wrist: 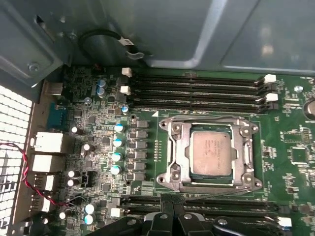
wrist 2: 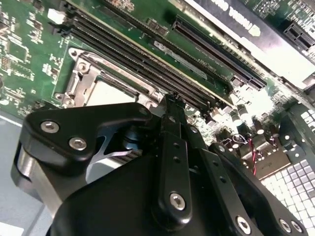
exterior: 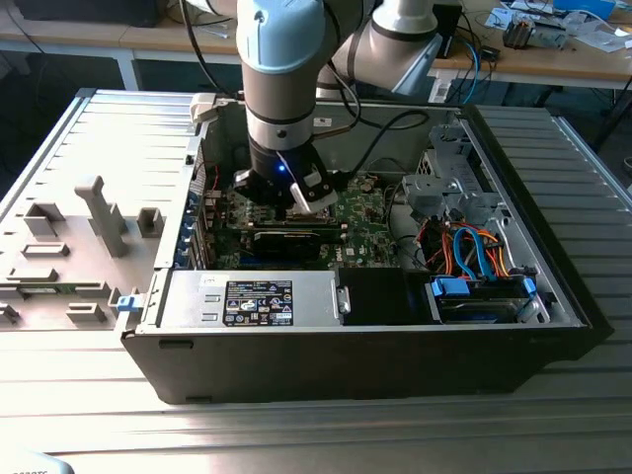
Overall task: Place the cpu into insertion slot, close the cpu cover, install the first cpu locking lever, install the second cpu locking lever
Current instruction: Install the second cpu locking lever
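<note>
Cpu (wrist: 210,152) seated in the insertion slot (wrist: 172,169), cpu cover (wrist: 246,147) down
Gripper (wrist: 172,216) fingers pressed together, empty, near the socket; the thin, springy levers suit hooking by their ends

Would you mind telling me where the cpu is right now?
In the first wrist view, the cpu sits in the insertion slot on the green motherboard, between two banks of long black slots.
</note>
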Robot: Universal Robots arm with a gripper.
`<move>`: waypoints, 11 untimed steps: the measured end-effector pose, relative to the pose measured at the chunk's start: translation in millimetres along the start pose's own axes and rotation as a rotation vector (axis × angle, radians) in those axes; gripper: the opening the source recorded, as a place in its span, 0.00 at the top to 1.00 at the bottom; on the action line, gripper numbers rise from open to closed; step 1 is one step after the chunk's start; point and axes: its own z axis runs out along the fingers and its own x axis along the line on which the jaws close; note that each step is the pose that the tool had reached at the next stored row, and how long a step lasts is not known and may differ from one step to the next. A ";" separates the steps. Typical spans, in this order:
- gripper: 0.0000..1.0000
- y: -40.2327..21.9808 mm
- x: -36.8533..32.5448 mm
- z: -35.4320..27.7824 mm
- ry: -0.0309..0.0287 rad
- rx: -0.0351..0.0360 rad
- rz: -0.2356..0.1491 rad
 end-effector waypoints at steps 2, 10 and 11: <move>0.89 -0.6 0.2 3.0 0.0007 -0.0016 -0.004; 0.89 -2.8 4.8 17.0 0.0058 -0.0068 -0.032; 0.89 -3.0 6.3 18.3 0.0065 -0.0078 -0.035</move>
